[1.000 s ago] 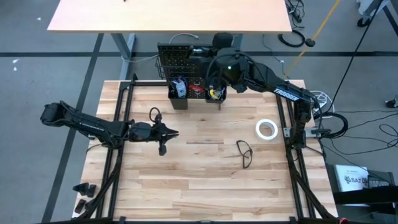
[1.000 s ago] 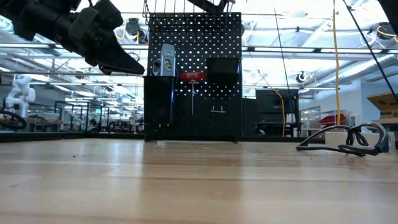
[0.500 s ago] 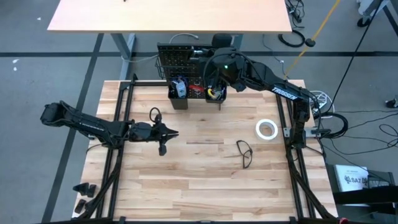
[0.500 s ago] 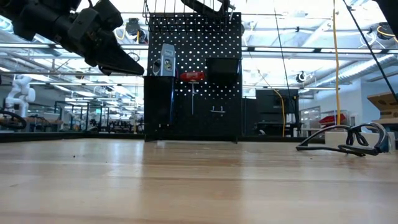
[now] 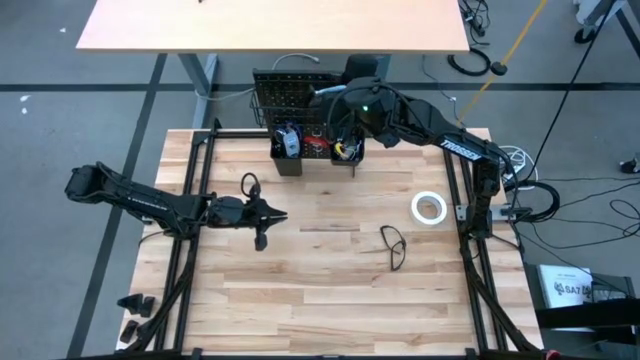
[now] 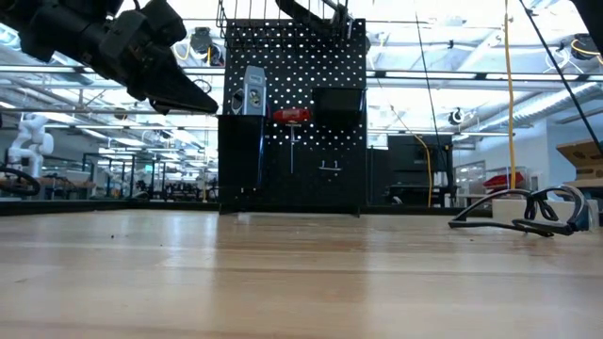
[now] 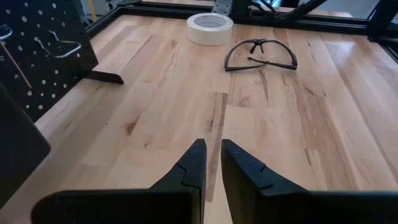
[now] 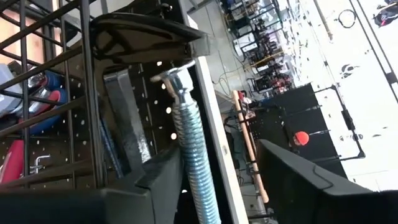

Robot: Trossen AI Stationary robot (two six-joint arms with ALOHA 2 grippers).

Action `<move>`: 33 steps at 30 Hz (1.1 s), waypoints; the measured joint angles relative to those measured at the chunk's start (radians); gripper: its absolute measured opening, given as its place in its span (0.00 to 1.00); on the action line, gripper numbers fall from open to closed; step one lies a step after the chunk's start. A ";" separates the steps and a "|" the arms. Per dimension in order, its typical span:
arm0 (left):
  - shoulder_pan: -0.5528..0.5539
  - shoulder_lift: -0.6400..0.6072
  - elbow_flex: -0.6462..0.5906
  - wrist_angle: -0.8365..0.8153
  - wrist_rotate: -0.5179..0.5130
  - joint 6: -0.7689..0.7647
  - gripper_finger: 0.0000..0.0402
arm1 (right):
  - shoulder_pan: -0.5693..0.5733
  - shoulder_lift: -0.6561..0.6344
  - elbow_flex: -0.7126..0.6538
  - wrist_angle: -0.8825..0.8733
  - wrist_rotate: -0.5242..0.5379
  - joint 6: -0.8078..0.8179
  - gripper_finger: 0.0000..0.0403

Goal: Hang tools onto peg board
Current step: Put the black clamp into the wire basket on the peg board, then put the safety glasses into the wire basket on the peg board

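The black peg board (image 6: 292, 141) stands at the table's far edge, bearing a blue-silver level (image 6: 252, 92) and a red screwdriver (image 6: 291, 115). My right gripper (image 8: 214, 152) is open at the board's top edge (image 5: 335, 95). The black C-clamp (image 8: 143, 34) sits there against the wire rack (image 8: 62, 93), its threaded screw running down between the fingers. Glasses (image 5: 393, 245) and a white tape roll (image 5: 429, 208) lie on the table's right half. My left gripper (image 7: 212, 149) hangs shut and empty over the table's left middle (image 5: 283, 214). My right gripper's open fingers stand on either side of the C-clamp's threaded screw (image 8: 186, 137), coming at it roughly level at the board's top. The screw runs close along one finger (image 8: 158, 180). I cannot tell whether that finger touches it.
Two black bins (image 5: 345, 152) at the board's foot hold more tools. A small dark loop of cable stands up from my left gripper. Black frame rails (image 5: 185, 230) run along both table sides. Bare wood (image 5: 320, 290) fills the near half.
My right gripper has tipped slightly downward at the top of the peg board, coming a little further into the low view. Nothing on the table has moved.
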 joint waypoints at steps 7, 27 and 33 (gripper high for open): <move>0.000 0.000 0.000 -0.005 0.001 0.000 0.11 | 0.002 -0.006 0.000 -0.032 0.070 -0.083 0.49; 0.000 0.000 0.000 -0.021 0.001 0.001 0.11 | 0.019 -0.151 -0.004 -0.020 -0.036 0.100 0.49; 0.000 -0.006 0.000 -0.028 0.000 0.001 0.11 | -0.002 -0.247 -0.004 -0.248 -0.226 0.449 0.49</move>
